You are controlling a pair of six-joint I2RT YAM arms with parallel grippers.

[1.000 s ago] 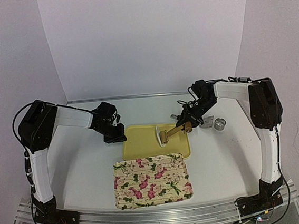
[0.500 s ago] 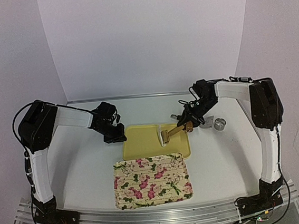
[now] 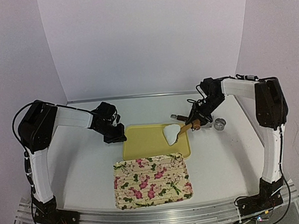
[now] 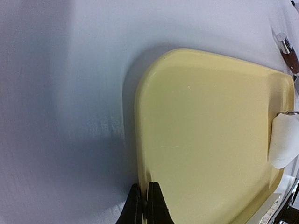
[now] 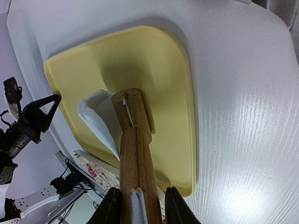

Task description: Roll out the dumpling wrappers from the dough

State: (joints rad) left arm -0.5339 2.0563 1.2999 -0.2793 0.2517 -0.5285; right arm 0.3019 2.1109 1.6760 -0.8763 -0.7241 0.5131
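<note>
A white piece of dough [image 3: 171,133] lies flattened at the right end of the yellow board [image 3: 147,143]. My right gripper [image 3: 196,122] is shut on the wooden handle of a rolling pin [image 3: 185,130]. The pin's roller end rests on the dough's right edge. In the right wrist view the pin [image 5: 135,149] runs from my right gripper [image 5: 140,205] down onto the dough [image 5: 96,119] and the board [image 5: 154,56]. My left gripper [image 3: 116,137] [image 4: 145,205] is shut on the board's [image 4: 210,140] left rim. The dough [image 4: 285,142] shows at the far right there. The dumpling wrappers are out of view.
A metal ring cutter [image 3: 220,123] stands on the table right of the board. A brown-handled tool [image 3: 178,117] [image 4: 290,58] lies behind the board's far right corner. A floral tray [image 3: 152,179] [image 5: 98,170] sits in front of the board, nearer the arm bases.
My right gripper has drawn the rolling pin to the right across the dough. The dough now shows uncovered and wider. The left arm has not moved.
</note>
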